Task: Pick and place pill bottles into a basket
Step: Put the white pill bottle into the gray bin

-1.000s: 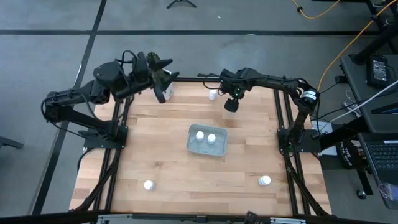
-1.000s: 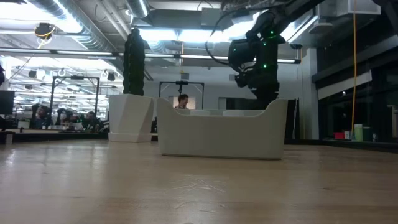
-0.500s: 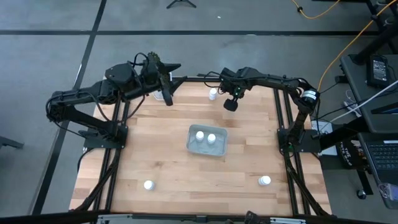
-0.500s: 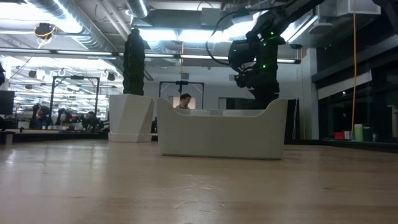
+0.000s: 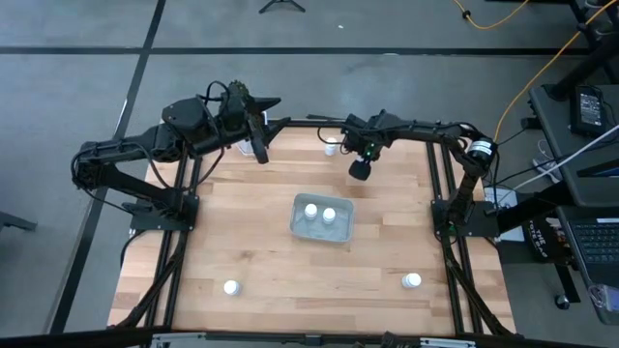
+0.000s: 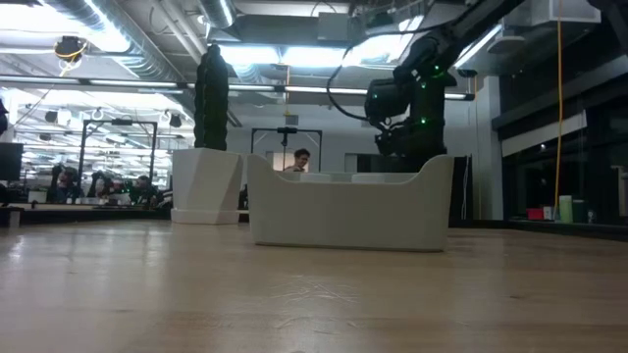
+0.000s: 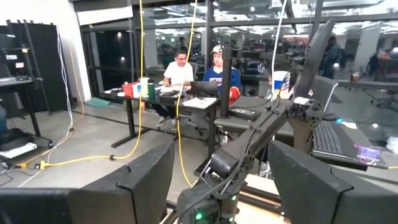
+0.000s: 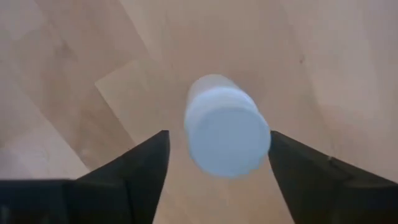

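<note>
- Currently the right gripper point(image 5: 359, 170) hangs over the far half of the table point(image 5: 242, 227), beyond the basket point(image 5: 299, 230) and slightly to its right.
- Its wrist view shows one pill bottle point(image 8: 227, 134) directly between the two dark fingers point(image 8: 140, 168), cap towards the camera, with bare wood behind it.
- This gripper is open and does not hold that bottle.
- Low view: the right arm point(image 6: 404, 103) descends behind the basket, whose wall hides the gripper tip.
- The left gripper point(image 5: 259, 147) sits at the far left corner of the table, above the cactus pot point(image 6: 206, 184).
- Left gripper jaws stand apart; its wrist view looks level into the room and nothing lies between them.
- The basket rests near the table centre and contains two bottles side by side: left bottle in basket point(image 5: 310, 211) and right bottle in basket point(image 5: 329, 215).
- A far-edge bottle point(image 5: 331, 149) stands on the wood near the right gripper, apart from it.
- A near-left bottle point(image 5: 230, 286) and a near-right bottle point(image 5: 412, 280) stand well apart from the basket, towards the near corners.
- Two seated persons point(image 7: 198, 70) show at a desk in the room beyond.
</note>
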`<control>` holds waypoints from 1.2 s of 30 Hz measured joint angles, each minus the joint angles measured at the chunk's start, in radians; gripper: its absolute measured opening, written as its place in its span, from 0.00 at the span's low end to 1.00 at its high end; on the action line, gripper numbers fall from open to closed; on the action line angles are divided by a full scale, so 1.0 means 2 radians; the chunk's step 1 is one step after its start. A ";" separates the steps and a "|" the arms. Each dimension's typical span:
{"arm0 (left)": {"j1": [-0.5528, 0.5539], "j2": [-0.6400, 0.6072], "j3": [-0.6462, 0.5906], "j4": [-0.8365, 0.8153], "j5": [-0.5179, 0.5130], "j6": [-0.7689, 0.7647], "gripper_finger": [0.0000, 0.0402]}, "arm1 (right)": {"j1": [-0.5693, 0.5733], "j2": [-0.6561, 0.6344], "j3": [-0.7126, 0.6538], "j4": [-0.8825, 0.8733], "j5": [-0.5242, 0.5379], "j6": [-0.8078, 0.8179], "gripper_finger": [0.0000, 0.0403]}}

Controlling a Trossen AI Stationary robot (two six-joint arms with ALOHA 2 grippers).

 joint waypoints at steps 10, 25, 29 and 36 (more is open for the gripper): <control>0.000 0.000 0.000 0.007 0.000 0.000 0.63 | 0.000 0.000 -0.005 0.032 -0.014 -0.002 0.47; 0.000 0.000 0.000 0.006 0.013 0.001 0.63 | 0.012 0.001 0.014 -0.035 -0.024 -0.002 0.38; 0.000 0.000 0.000 0.005 0.013 0.024 0.63 | 0.030 0.001 0.058 -0.097 -0.024 -0.002 0.38; 0.000 -0.002 0.000 0.002 -0.035 0.079 0.63 | 0.085 -0.010 0.177 -0.181 -0.024 0.021 0.38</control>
